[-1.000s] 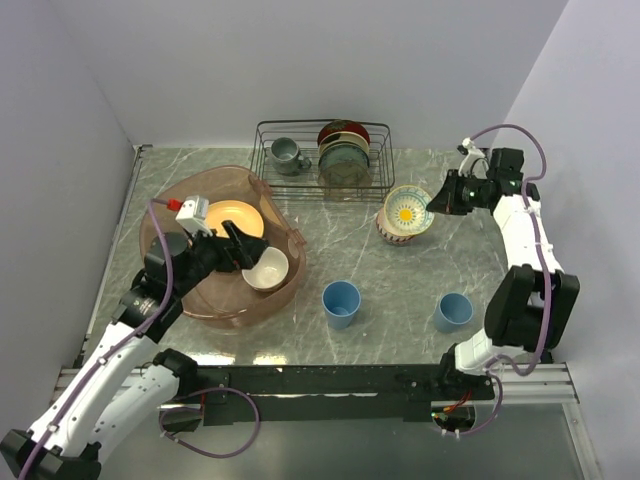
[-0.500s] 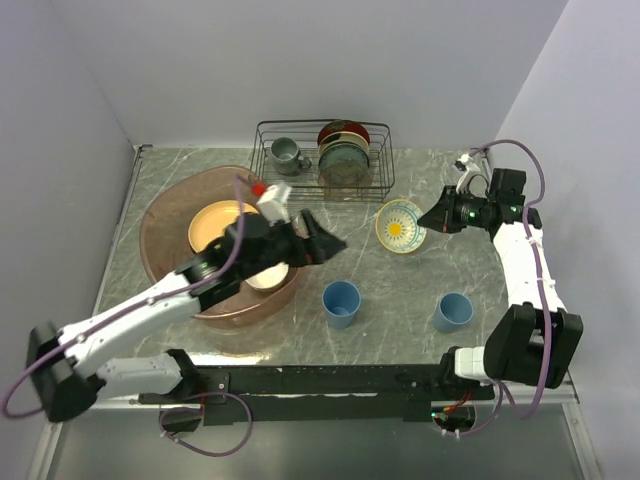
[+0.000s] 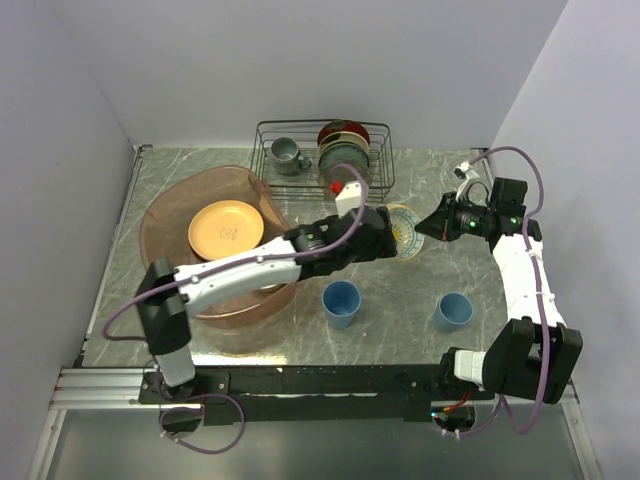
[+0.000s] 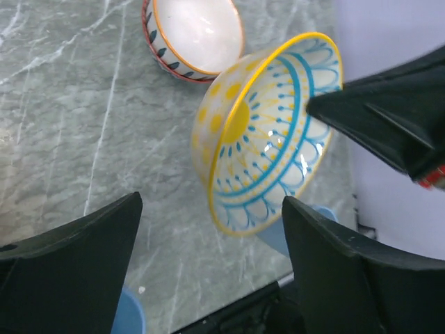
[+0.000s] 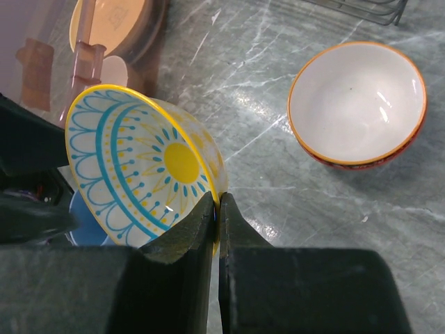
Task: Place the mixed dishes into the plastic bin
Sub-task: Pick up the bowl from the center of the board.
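Far behind the left gripper [image 4: 210, 200], back along its outstretched arm, the plastic bin [image 3: 160, 215] holds a yellow-orange plate [image 3: 226, 227] lying flat. The arm crosses the bin's near side and hides whatever else may be inside.

The left gripper stands wide open, its two fingers spread to either side of a blue-and-yellow bowl [image 4: 268, 132] just ahead of them, with no contact that can be made out. That bowl hangs tilted in the air above the table [image 3: 200, 170], pinched by its rim in the right gripper [image 5: 217, 202], whose fingers are closed tight on the yellow edge. It looks like a hand-over in the making, from the right arm to the one that can reach the bin.

Just beyond both sets of fingers, a red-patterned bowl [image 5: 358, 104] sits upright on the table, untouched. On the near side of the left gripper stands a light-blue cup [image 3: 341, 302]. A second light-blue cup [image 3: 453, 311] stands on the near side of the right gripper, well apart from the first.

By this reckoning the job is under way but far from done. One plate is plainly binned and one bowl is in transit, while another bowl and both cups wait outside. The other plates stand in the dish rack.
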`<state>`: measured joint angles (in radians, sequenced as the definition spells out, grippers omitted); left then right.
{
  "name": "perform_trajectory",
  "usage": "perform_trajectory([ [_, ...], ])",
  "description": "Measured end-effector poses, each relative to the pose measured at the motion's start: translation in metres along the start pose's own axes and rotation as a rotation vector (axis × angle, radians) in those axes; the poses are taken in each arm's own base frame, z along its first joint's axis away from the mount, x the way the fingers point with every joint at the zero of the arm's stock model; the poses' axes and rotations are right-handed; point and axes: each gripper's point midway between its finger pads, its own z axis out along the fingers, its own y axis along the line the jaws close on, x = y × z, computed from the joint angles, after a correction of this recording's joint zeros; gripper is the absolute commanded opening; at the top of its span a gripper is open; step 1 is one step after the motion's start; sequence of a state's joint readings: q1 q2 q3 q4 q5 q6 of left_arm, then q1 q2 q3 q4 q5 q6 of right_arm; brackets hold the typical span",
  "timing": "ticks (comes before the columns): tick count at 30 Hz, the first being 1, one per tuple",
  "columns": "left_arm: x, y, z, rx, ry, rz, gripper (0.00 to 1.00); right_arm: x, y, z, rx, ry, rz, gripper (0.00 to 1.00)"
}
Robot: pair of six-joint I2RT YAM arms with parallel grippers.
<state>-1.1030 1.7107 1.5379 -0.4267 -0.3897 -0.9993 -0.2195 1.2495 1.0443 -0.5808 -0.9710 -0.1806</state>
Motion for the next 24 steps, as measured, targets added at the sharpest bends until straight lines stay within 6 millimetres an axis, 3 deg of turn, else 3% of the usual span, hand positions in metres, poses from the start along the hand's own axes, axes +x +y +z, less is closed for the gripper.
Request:
perform_trajectory([
  [4,0.005,0.0,0.017,-0.101,-0.008,0.032,0.6,0.003,0.0,0.0,-0.011,0.003,0.003,0.0],
  [9,0.009,0.016,0.029,-0.213,-0.019,0.072,0.32,0.006,0.001,0.0,-0.023,0.005,0.002,0.0],
  [10,0.009,0.018,0.031,-0.225,-0.022,0.071,0.21,0.006,0.001,0.0,-0.026,0.004,0.0,0.0],
  [13,0.008,0.014,0.034,-0.226,-0.032,0.057,0.02,0.007,0.003,0.001,-0.036,0.005,-0.002,0.0],
  [19,0.003,0.017,0.034,-0.233,-0.057,0.041,0.01,0.008,0.007,0.0,-0.059,0.005,0.001,0.03],
  [24,0.001,0.023,0.022,-0.189,-0.069,0.023,0.01,0.01,0.021,-0.001,-0.13,0.003,0.005,0.36],
])
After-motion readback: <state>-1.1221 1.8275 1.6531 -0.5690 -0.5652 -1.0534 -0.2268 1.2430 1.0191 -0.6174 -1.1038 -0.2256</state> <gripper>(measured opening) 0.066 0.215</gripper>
